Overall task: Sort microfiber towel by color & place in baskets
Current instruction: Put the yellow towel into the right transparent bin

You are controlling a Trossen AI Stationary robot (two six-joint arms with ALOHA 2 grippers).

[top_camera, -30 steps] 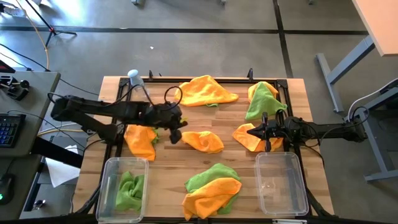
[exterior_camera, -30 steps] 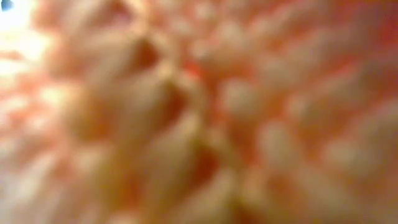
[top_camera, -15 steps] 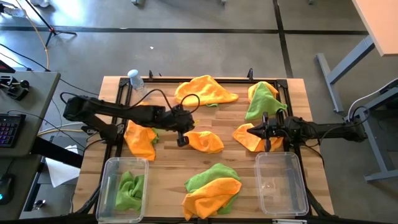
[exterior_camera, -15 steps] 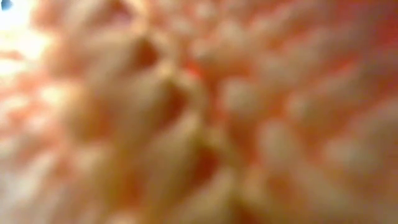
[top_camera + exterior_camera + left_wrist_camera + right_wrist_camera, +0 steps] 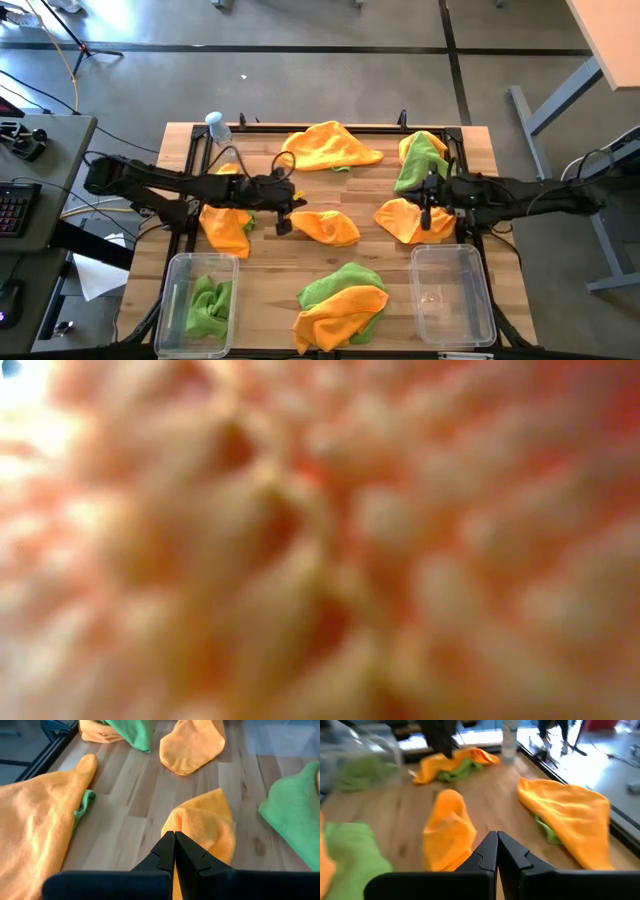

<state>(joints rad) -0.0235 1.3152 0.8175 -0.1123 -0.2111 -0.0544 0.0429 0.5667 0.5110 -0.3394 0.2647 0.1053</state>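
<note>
While orange fuzz blocks the low view, clenched empty: left gripper [image 5: 283, 222] beside mid-table orange towel [image 5: 328, 226], right gripper [image 5: 427, 215] over another orange towel [image 5: 405, 221] above empty right basket [image 5: 453, 297]; green towel [image 5: 208, 304] in left basket [image 5: 177, 272].

A robotics lab is showing here. Cables [image 5: 60, 45] are trailing over a grey concrete floor [image 5: 330, 80]. A keyboard [image 5: 12, 208] is sitting beside the wooden counter [image 5: 330, 262].

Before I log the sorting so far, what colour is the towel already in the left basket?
Lime green, best seen in the high view.
</note>
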